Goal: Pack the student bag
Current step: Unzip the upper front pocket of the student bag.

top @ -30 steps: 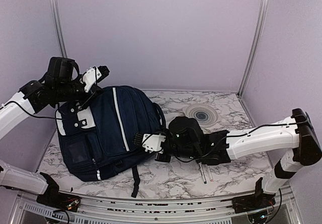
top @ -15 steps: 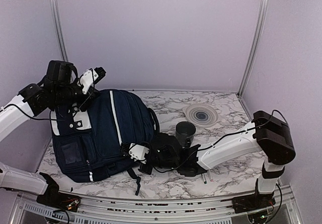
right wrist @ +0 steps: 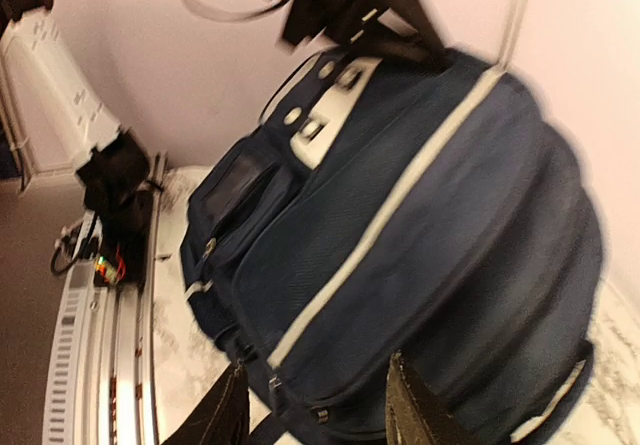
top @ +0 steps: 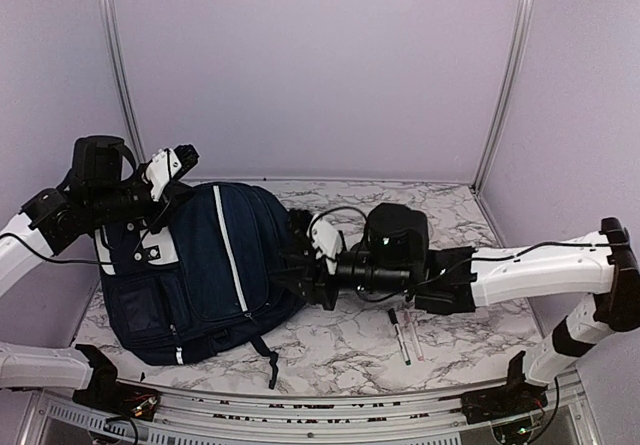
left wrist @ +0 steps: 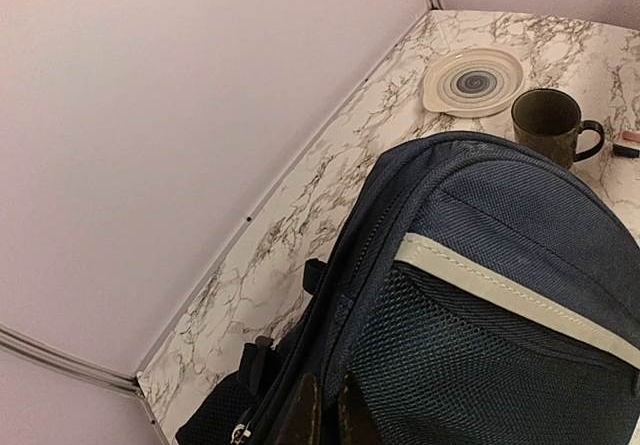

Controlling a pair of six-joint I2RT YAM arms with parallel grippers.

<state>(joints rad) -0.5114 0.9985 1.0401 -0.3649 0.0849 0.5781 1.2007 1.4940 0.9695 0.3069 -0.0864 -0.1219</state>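
The student bag [top: 200, 265] is a large navy backpack with white stripes, lying on the left of the marble table; it also fills the left wrist view [left wrist: 480, 295] and the right wrist view [right wrist: 400, 235]. My left gripper [top: 170, 165] is at the bag's upper left end. In the left wrist view [left wrist: 325, 415] its fingers are pressed together on a fold of the bag's fabric beside a zipper. My right gripper [top: 298, 255] is at the bag's right side. In the right wrist view [right wrist: 315, 415] it is about half open and empty, facing the bag's front.
A dark mug [left wrist: 550, 125] and a pale plate with a spiral pattern [left wrist: 473, 80] stand to the right of the bag; the right wrist hides them in the top view. Two pens [top: 400, 337] lie on the table under the right arm. Walls close the left and back.
My right gripper has swung from the bag's lower front edge up to its right side. The left gripper and the bag's top have shifted slightly left; the right arm's move has uncovered the pens.
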